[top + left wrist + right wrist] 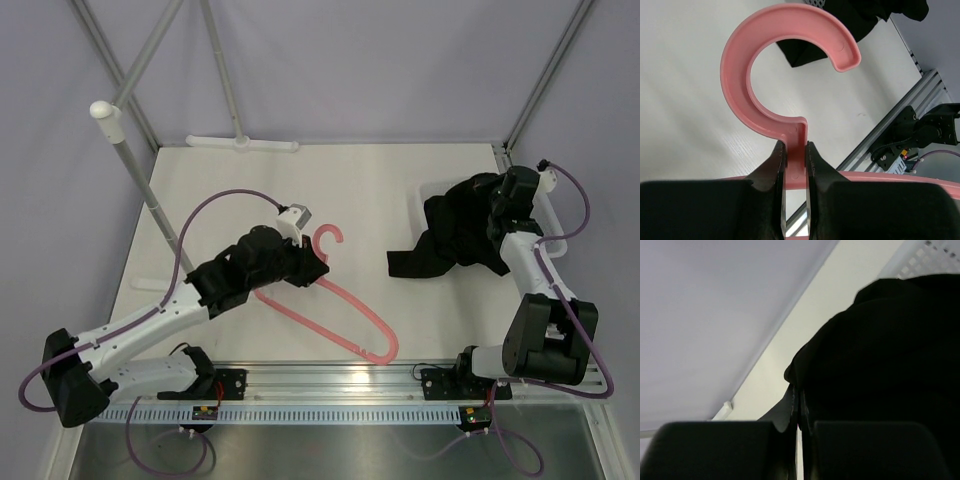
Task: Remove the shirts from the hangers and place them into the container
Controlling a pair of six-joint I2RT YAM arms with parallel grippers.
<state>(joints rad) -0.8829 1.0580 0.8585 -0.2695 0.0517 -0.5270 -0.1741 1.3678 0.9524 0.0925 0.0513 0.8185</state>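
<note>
Notice your left claw (795, 150) is clamped on the pink hanger (335, 300) at its neck, just under the hook. That is likely the steadiest place to carry the bare frame, which trails across the table toward five o'clock. The black shirt (460, 230) is off it, heaped on the basket (920, 257) around two o'clock. One flap spills over the rim toward nine o'clock onto the table. Your right claw (797, 402) is closed at the shirt's edge; you cannot tell whether cloth is pinched. That flap probably needs tucking in.

One black shirt (460, 235), one pink hanger (734, 65), one white basket (416, 205).
</note>
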